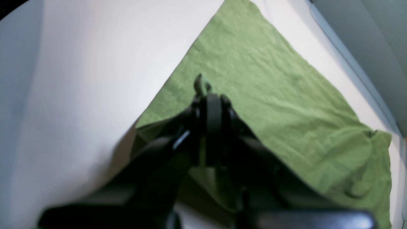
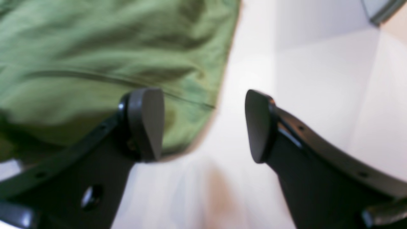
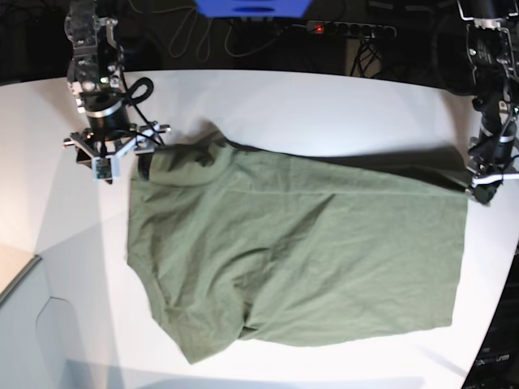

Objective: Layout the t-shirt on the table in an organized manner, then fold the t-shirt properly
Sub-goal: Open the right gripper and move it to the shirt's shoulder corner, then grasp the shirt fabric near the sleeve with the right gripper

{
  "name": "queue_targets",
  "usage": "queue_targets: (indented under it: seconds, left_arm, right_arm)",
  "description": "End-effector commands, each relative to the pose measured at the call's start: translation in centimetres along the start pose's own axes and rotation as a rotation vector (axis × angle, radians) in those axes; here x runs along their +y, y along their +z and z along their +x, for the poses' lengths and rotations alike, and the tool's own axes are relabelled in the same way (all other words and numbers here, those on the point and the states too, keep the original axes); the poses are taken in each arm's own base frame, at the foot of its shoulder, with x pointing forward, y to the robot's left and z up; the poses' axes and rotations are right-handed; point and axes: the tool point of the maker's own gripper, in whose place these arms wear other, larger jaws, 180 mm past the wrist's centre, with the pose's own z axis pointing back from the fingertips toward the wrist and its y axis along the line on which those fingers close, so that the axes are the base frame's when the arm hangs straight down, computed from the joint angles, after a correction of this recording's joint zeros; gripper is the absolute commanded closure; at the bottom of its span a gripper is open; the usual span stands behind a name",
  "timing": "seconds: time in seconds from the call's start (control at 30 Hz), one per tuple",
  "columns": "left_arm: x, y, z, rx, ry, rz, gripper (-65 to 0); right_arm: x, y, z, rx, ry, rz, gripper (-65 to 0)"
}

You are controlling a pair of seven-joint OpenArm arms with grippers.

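The olive-green t-shirt [image 3: 300,259] lies spread nearly flat on the white table [image 3: 324,105], collar end toward the left of the base view. My left gripper [image 3: 480,185] is shut on the shirt's far right corner, which rises off the table toward it. In the left wrist view its closed fingertips [image 1: 200,86] sit over the t-shirt [image 1: 270,95]. My right gripper [image 3: 122,150] hangs open at the shirt's upper left shoulder. In the right wrist view the right gripper [image 2: 203,125] holds nothing, and the t-shirt [image 2: 95,57] edge lies behind its left finger [image 2: 146,124].
A power strip [image 3: 349,28], cables and a blue object [image 3: 251,8] sit beyond the table's far edge. The curved table edge [image 1: 349,54] runs close past the shirt in the left wrist view. A grey surface [image 3: 16,279] borders the table at lower left.
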Motion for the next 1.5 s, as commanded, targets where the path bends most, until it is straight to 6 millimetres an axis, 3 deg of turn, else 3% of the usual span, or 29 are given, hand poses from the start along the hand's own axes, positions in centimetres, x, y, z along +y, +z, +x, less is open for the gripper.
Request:
queue_targets:
  seconds: [0.0,0.2,0.43,0.63,0.8,0.9,0.93,0.97,1.07,1.23,1.37,1.47]
  left_arm:
    - [-0.6,0.0,1.3,-0.040,-0.005,-0.023,-0.1]
    - [-0.7,-0.1,1.3,-0.040,-0.001,-0.024,-0.1]
    - [-0.8,-0.1,1.4,-0.043,0.002,-0.027,-0.1]
    - [-0.8,-0.1,1.3,-0.042,0.005,-0.027,-0.1]
    - [-0.8,-0.1,1.3,-0.042,0.005,-0.027,-0.1]
    - [-0.8,-0.1,1.3,-0.042,0.005,-0.027,-0.1]
    - [-0.8,-0.1,1.3,-0.041,0.005,-0.026,-0.1]
    - [-0.8,-0.1,1.3,-0.041,0.005,-0.026,-0.1]
    - [-1.0,0.1,1.4,-0.044,0.003,-0.032,-0.1]
    - [-1.1,1.5,1.1,-0.036,-0.022,-0.043,-0.1]
    - [-1.2,3.3,0.3,-0.031,-0.022,-0.050,-0.1]
    - [1.0,5.2,0.6,-0.062,0.016,0.014,-0.1]
  right_arm:
    - [0.0,-0.4,0.8,-0.032,-0.002,0.002,-41.0]
    - [0.2,-1.9,-2.4,0.123,-0.017,0.006,-41.1]
    - [3.8,-2.2,-2.7,0.185,-0.024,0.144,-40.9]
    - [4.6,-2.6,-2.9,0.227,-0.027,0.167,-39.0]
    - [4.5,-2.6,-3.2,0.247,-0.026,0.165,-24.0]
    - [4.1,-2.6,-3.1,0.245,-0.022,0.158,-6.7]
    - [4.0,-2.6,-2.9,0.241,-0.023,0.152,-0.9]
    - [3.5,-2.6,-2.7,0.233,-0.028,0.140,0.0]
    - [1.2,-2.1,0.0,0.159,-0.031,0.085,0.0]
    - [-0.6,0.3,4.7,0.061,0.027,0.042,0.0]
    - [-0.4,1.7,5.9,0.082,0.062,0.042,0.0]
    - [-0.6,2.6,6.5,0.122,0.079,0.030,0.0]
